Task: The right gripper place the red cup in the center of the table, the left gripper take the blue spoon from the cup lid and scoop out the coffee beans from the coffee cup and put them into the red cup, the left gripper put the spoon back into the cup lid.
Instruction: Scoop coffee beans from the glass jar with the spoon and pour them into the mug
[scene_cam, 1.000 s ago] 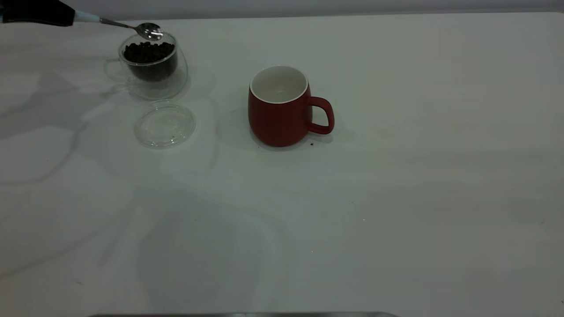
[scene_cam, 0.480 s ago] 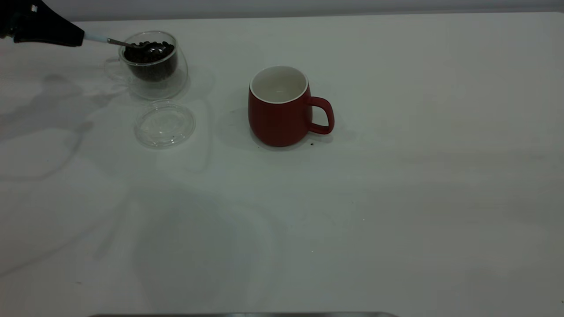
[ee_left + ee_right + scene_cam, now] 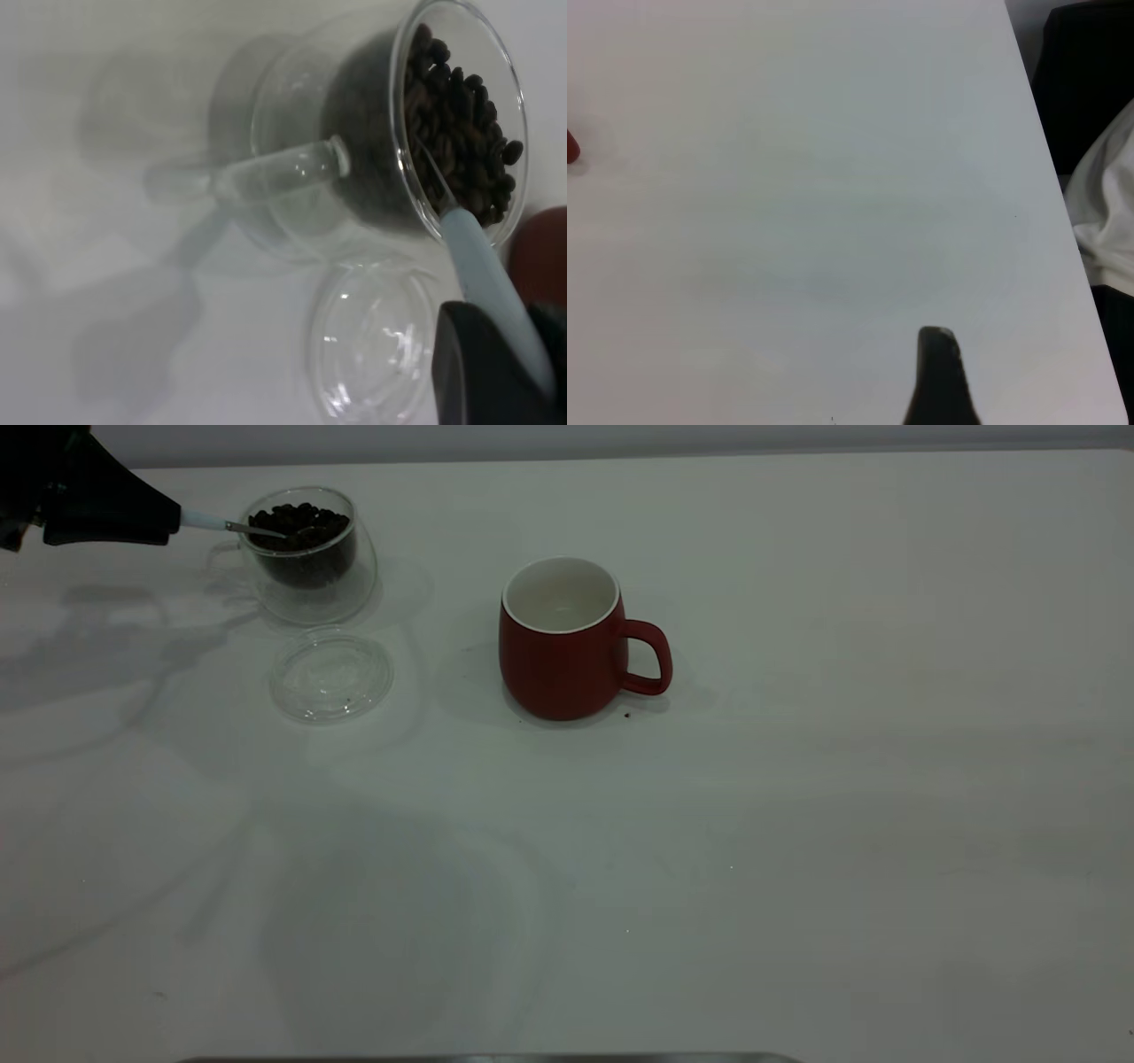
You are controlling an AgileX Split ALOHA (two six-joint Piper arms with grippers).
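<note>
Spoon (image 3: pixel 232 525) light, stiff, slippery; left gripper (image 3: pixel 164 521) clenched on its handle, bowl buried in beans (image 3: pixel 297 521); glass cup (image 3: pixel 306 553) fragile. Right gripper (image 3: pixel 939 376) parked, jaws unclear.

Not much of the robot shows here tbh. The left arm's hand (image 3: pixel 164 518) is a matte black wedge, chunky at the back and tapering to a blunt point, no visible screws, cables or markings. Up close it's just smooth dark plastic with a slightly rounded edge. The right arm's hand (image 3: pixel 939 376) shows one slim black finger with a rounded tip.
</note>
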